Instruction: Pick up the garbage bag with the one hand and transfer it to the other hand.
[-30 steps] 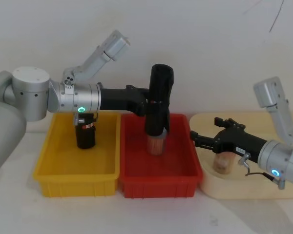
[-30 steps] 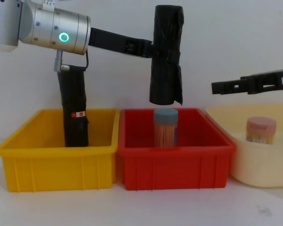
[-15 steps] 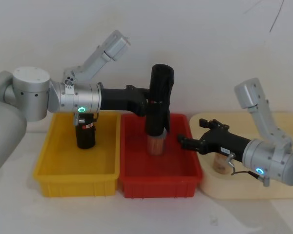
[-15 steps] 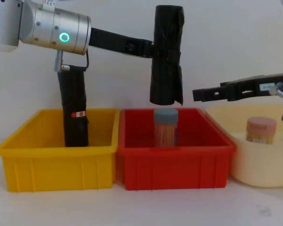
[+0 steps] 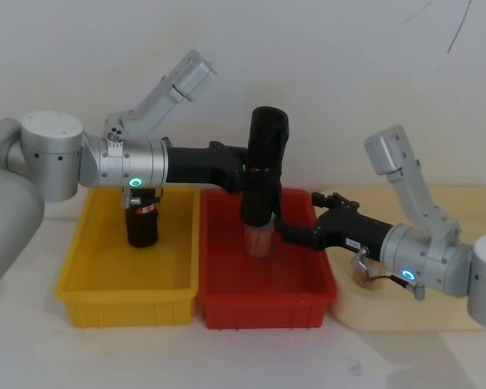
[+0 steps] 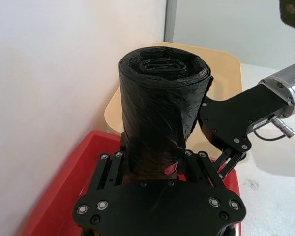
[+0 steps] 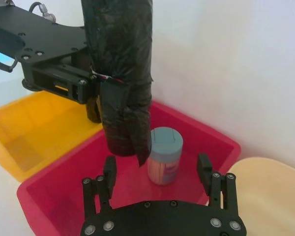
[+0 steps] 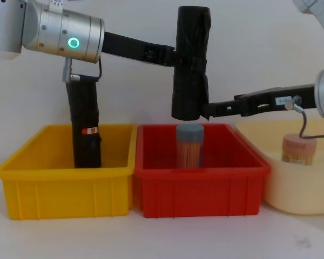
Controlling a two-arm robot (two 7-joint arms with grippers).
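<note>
Chest view — garbage bag (image 8: pixel 192 32) in L gripper (image 8: pixel 186 60), R gripper (image 8: pixel 207 110) tips at base

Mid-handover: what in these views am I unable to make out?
Whether the right gripper touches the garbage bag: chest view, black tips merge with the bag.
Pads of the left gripper: left wrist view, the bag covers them.
Lid of the toothpick jar: head view, the bag hides it.
Top of the slim black roll: head view, the left arm hides it.

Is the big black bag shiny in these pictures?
Left wrist view: yes, pale streaks of light cross the crinkled garbage bag in the left gripper; right wrist view, past the open right gripper: softer sheen; chest view: nearly flat black.
</note>
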